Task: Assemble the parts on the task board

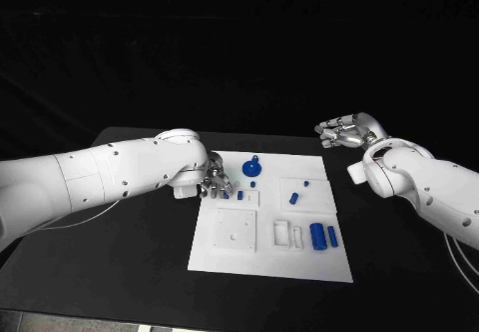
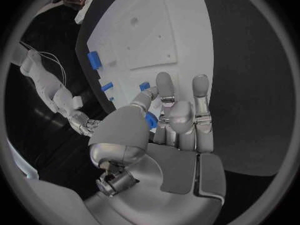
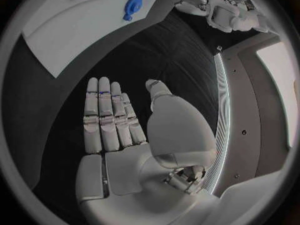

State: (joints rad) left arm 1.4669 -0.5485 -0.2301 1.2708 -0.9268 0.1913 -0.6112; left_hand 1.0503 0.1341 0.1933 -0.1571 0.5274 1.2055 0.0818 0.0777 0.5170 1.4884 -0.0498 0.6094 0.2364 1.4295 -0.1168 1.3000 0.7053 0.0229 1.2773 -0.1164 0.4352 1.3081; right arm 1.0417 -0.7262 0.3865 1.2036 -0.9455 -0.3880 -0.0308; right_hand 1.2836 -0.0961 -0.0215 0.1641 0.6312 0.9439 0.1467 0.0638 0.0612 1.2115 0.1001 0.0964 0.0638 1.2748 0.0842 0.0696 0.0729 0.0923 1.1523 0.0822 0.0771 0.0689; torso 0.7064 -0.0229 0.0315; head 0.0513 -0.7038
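Nearest, left hand (image 2: 165, 120) pinching small blue part (image 2: 151, 119) over task board (image 1: 300, 266) near its left edge. Right hand (image 3: 122, 122) flat, spread, empty, off board's far right corner. Risk: thin fingertip pinch, could slip or tilt during insertion.

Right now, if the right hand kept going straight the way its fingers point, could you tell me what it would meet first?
Probably bare black table, then the edge of the white task board. The right hand is open, fingers straight, holding nothing. Depth is unclear, so it might pass above both.
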